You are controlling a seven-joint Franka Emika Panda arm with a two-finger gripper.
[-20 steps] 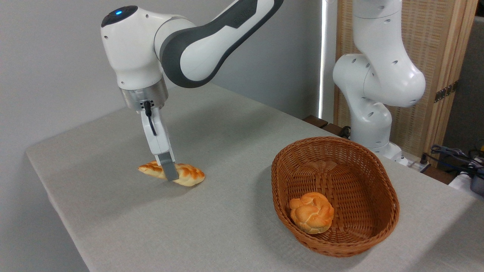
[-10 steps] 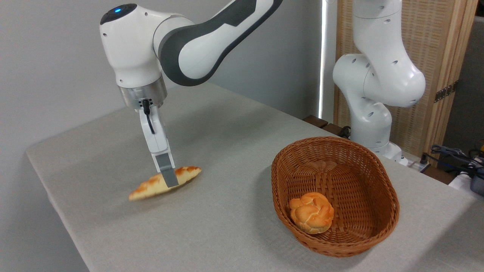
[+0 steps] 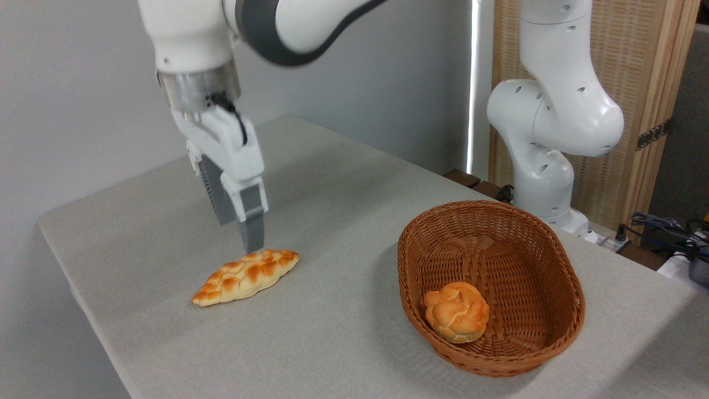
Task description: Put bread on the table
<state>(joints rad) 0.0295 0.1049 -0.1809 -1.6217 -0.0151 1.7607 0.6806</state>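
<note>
Views: 1, fixed camera
Position: raised, off the table's (image 3: 343, 332) near corner
Facing: downward and diagonally across it toward the grey wall
Range: moderately near; arm's top cropped
Overlap: none

The arm reaches in from the top of the frame. Its gripper (image 3: 239, 230) points down at left-centre, fingers apart, holding nothing.

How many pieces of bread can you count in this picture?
2: the braided loaf lies on the table, left of the wicker basket; the round knotted bun sits inside it. None appear hidden.
</note>
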